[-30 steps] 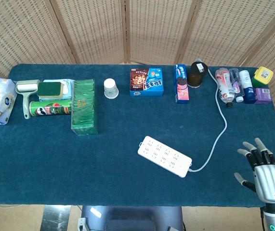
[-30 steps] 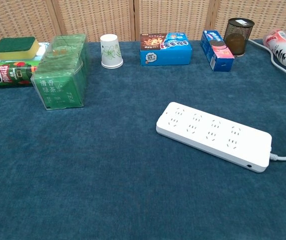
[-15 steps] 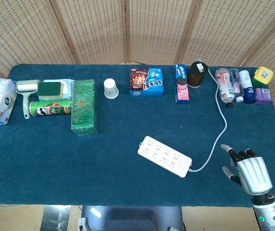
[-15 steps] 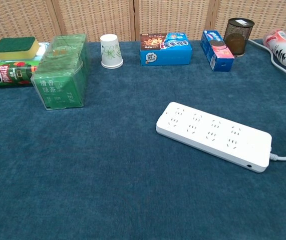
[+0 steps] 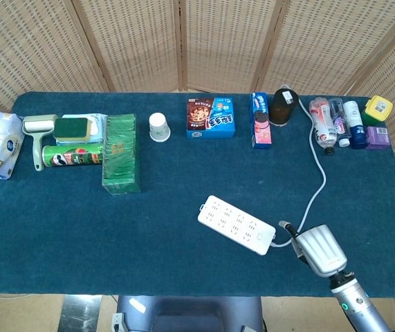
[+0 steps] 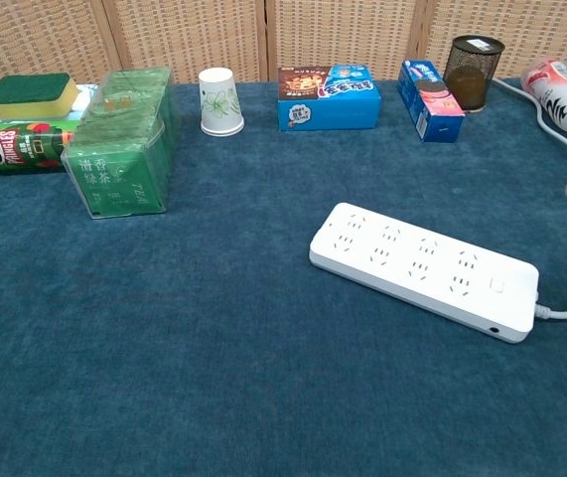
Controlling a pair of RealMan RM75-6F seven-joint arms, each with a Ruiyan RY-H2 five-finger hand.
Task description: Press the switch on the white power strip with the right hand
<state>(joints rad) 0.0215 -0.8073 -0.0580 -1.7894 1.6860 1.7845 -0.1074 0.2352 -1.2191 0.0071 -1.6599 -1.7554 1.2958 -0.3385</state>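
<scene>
The step in hand is the approach: the right hand hangs low over the near right part of the tabletop, just beside the cable end of the white power strip, and nothing shows it touching the strip yet. From the head view only the back of the hand is visible, a smooth silver-grey shell with dark fingers pointing toward the strip; whether the fingers are spread or curled I cannot tell. In the chest view just a pale blurred edge of it enters at the right border. The left hand is in neither view.

The strip lies diagonally near the middle of the tabletop, a flat, long, round-cornered bar of glossy white plastic with two rows of sockets. Its switch looks like a small square button set flush in the top face at the cable end, beside where the white cable leaves and curves back toward the far right.

The next move, as I judge it, calls for bringing one fingertip over that small button and pushing straight down; the target is small and the plastic is slick, so an off-centre push could slide the strip on the cloth. The tabletop is covered in a dark blue, short-napped fabric that should give some grip
</scene>
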